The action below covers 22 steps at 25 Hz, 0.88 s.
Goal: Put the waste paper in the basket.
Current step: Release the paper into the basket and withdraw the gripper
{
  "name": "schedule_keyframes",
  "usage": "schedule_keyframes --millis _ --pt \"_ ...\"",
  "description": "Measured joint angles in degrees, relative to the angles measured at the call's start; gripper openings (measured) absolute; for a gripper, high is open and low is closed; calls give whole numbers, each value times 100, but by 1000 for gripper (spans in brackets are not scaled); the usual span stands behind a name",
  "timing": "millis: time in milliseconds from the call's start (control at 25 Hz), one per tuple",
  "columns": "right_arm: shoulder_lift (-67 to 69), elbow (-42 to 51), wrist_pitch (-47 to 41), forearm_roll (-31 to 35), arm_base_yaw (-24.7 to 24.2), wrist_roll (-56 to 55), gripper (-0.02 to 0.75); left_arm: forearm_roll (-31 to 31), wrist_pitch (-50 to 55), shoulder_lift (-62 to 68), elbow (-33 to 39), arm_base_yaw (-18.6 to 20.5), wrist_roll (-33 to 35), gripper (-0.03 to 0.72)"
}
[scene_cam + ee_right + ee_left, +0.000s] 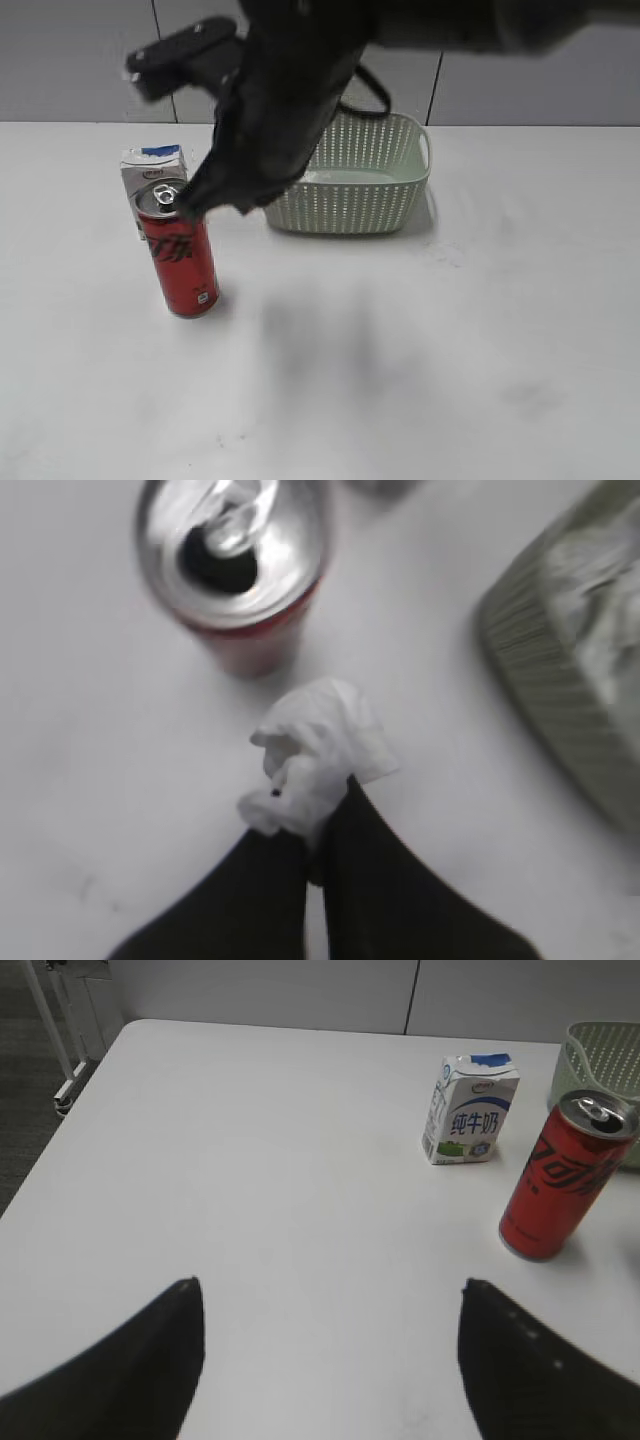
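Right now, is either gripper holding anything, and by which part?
The right gripper is shut on the crumpled waste paper, pinching its lower edge so that most of the wad sticks out beyond the fingertips. The left gripper is open and holds nothing.

A lab-like test room: bare white table [250,1160], grey panelled wall [530,60], metal stand [60,1030].

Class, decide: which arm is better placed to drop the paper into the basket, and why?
Right: its tool already pinches the waste paper near the basket. The left tool is open, holding nothing.
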State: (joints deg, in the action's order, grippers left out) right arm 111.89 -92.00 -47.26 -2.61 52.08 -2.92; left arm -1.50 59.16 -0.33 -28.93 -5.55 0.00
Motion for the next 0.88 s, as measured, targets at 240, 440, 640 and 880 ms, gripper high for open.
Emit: schedule_keyframes --millis 240,440,640,880 --pt "94 -1008 -90 115 -1260 0 -4 0 0 0 0 0 0 587" --pt "549 -1356 6 261 -2093 0 -4 0 0 0 0 0 0 587" --pt "1042 -1374 197 406 -2481 107 209 0 0 0 0 0 0 587" --pt "1313 -1374 227 609 -2532 340 630 0 0 0 0 0 0 587"
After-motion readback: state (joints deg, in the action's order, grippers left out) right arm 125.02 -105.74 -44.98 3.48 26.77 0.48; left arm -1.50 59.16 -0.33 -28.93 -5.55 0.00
